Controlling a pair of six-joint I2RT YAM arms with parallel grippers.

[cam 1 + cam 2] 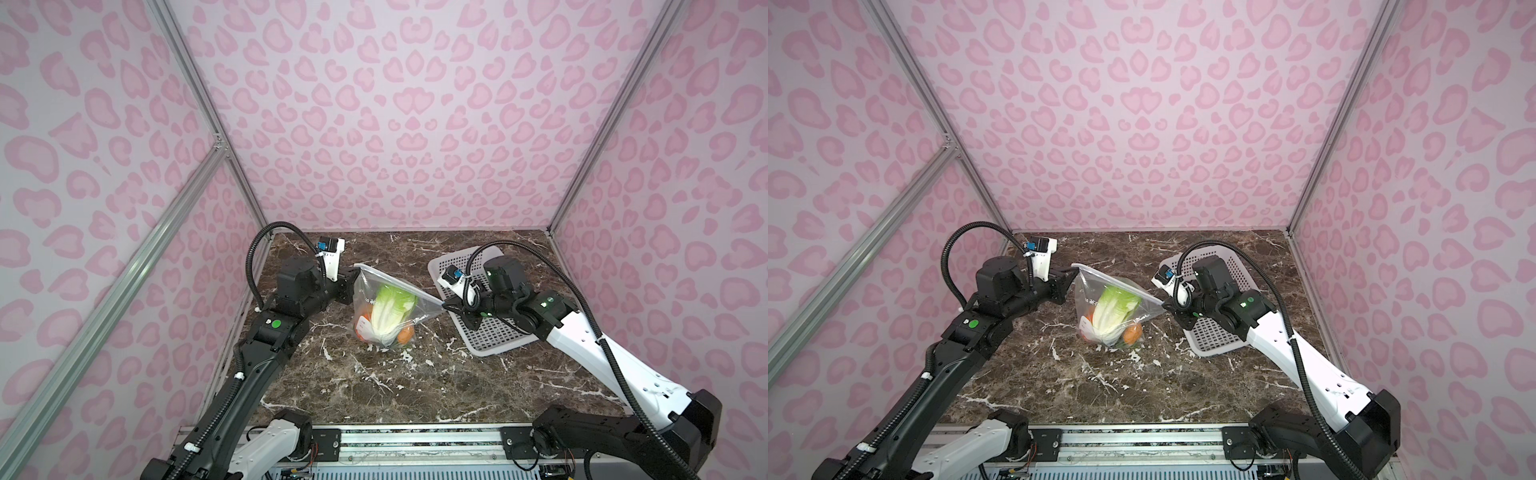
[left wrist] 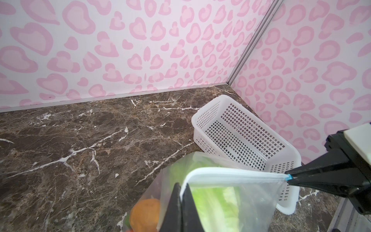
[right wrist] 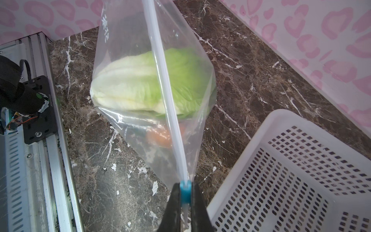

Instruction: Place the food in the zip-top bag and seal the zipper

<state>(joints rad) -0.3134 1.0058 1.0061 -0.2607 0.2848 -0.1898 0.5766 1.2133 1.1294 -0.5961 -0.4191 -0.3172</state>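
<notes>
cabbage [image 1: 390, 307] hides most other food; right arm [image 1: 540, 309] covers part of basket [image 1: 490, 337].

- Robot test cell in a lab, not a home or kitchen.
- Pink leopard-print panels [image 1: 415, 124] close it in at 9, 12 and 3 o'clock, framed by aluminium extrusion posts [image 1: 193, 83].
- Marble-look tabletop [image 1: 415, 386] is the work surface.
- Slotted rail [image 1: 415, 444] sits at 6 o'clock, with a black mounting plate [image 1: 328, 444] bolted on and loose wiring [image 3: 20, 120] exposed.

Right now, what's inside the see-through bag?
A green-and-white cabbage fills most of the bag, with an orange piece near the bottom. The cabbage hides whatever else lies behind it.
</notes>
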